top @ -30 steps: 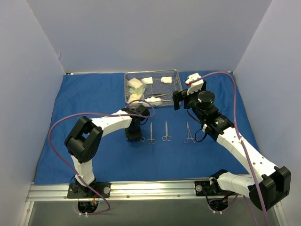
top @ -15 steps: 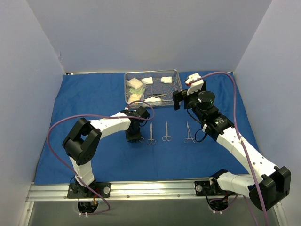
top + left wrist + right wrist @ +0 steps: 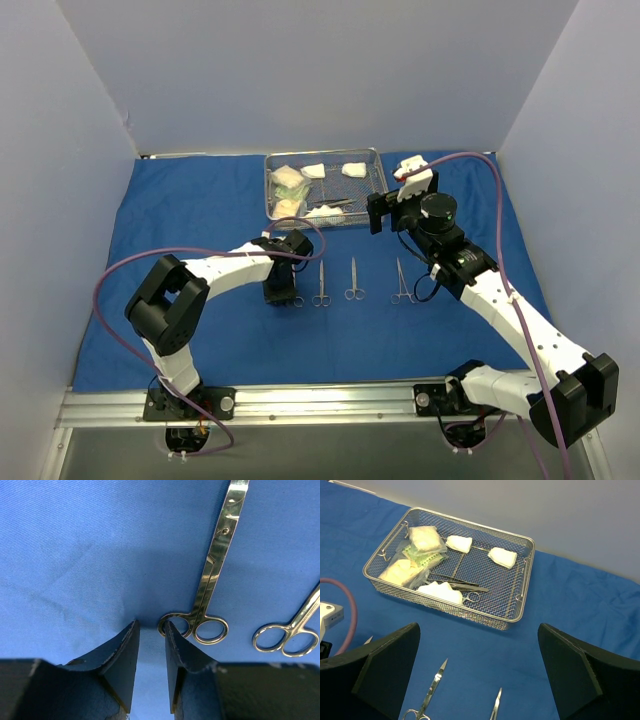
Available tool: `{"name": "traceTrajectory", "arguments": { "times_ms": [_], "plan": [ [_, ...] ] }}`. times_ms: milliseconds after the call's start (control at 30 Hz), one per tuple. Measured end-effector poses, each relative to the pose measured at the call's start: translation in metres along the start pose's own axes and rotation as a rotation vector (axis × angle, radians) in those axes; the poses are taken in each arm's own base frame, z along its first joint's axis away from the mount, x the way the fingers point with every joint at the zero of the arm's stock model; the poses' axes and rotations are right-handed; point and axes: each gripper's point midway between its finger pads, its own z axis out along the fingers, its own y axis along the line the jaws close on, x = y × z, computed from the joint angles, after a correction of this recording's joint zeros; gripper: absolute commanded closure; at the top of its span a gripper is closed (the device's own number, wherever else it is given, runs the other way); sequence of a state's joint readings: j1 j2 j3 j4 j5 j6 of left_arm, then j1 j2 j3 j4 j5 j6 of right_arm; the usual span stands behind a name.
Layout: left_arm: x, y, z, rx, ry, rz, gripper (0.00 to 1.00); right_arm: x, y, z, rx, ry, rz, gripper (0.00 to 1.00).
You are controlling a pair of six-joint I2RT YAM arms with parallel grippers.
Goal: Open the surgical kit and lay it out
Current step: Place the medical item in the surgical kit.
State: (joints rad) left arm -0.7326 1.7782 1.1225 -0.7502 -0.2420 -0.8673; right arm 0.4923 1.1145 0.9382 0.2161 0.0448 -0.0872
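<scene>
Down on the blue cloth (image 3: 180, 220) that covers the tabletop, my left fingers (image 3: 120, 655) point at the fabric with only a narrow gap between them. Bare cloth and the outer edge of a scissors ring show in that gap. In the left wrist view, the finger on the right sits right at the near ring handle of the leftmost scissors (image 3: 215, 565), so close that I cannot tell whether it touches.

A second pair of scissors (image 3: 286, 639) lies next along and a third ringed instrument (image 3: 401, 282) beyond it. All three lie in a row on the cloth, apart from one another, tips toward the far side.

My right fingers (image 3: 385, 667) are spread wide and hold nothing. They are raised above the cloth near the right front corner of the wire-mesh tray (image 3: 485, 615). The tray stands on the cloth at the far middle, with white gauze pads (image 3: 502, 557), clear packets (image 3: 420, 552) and slim dark instruments (image 3: 457, 584) lying in it.
</scene>
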Motion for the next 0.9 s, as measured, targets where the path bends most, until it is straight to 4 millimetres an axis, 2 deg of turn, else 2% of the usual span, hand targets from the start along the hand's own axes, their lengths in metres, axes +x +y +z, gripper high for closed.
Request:
{"name": "traceTrajectory", "arguments": {
  "times_ms": [133, 233, 267, 367, 400, 500, 533, 600, 700, 800, 900],
  "plan": [
    [0.001, 0.0, 0.0, 0.012, -0.001, 0.008, 0.63, 0.0, 0.0, 0.0, 0.0, 0.0, 0.0, 0.0],
    [0.002, 0.0, -0.001, 0.012, 0.002, 0.013, 0.57, 0.0, 0.0, 0.0, 0.0, 0.0, 0.0, 0.0],
    [0.002, 0.001, -0.001, 0.011, 0.003, 0.014, 0.5, 0.0, 0.0, 0.0, 0.0, 0.001, 0.0, 0.0],
    [0.005, 0.003, -0.003, 0.006, 0.013, 0.021, 0.4, 0.002, 0.0, 0.002, 0.0, 0.006, 0.0, 0.0],
    [0.006, 0.004, -0.004, 0.004, 0.019, 0.025, 0.31, 0.003, 0.001, 0.002, 0.0, 0.009, 0.0, 0.0],
    [0.009, 0.009, -0.013, 0.002, 0.025, 0.041, 0.21, 0.006, 0.001, 0.005, 0.002, 0.019, 0.002, 0.0],
    [0.008, 0.01, -0.019, 0.006, 0.021, 0.045, 0.1, 0.007, 0.001, 0.006, 0.004, 0.021, 0.003, 0.0],
    [0.002, 0.01, -0.035, 0.028, -0.003, 0.047, 0.06, 0.01, 0.0, 0.008, 0.008, 0.027, 0.004, 0.0],
    [-0.018, 0.005, -0.07, 0.09, -0.08, 0.038, 0.06, 0.014, -0.001, 0.014, 0.021, 0.038, 0.009, 0.0],
    [-0.046, 0.003, -0.115, 0.166, -0.193, 0.017, 0.06, 0.015, -0.001, 0.024, 0.033, 0.05, 0.017, 0.0],
    [-0.072, 0.014, -0.15, 0.218, -0.286, -0.027, 0.06, 0.011, -0.002, 0.038, 0.047, 0.05, 0.029, 0.0]
  ]
}}
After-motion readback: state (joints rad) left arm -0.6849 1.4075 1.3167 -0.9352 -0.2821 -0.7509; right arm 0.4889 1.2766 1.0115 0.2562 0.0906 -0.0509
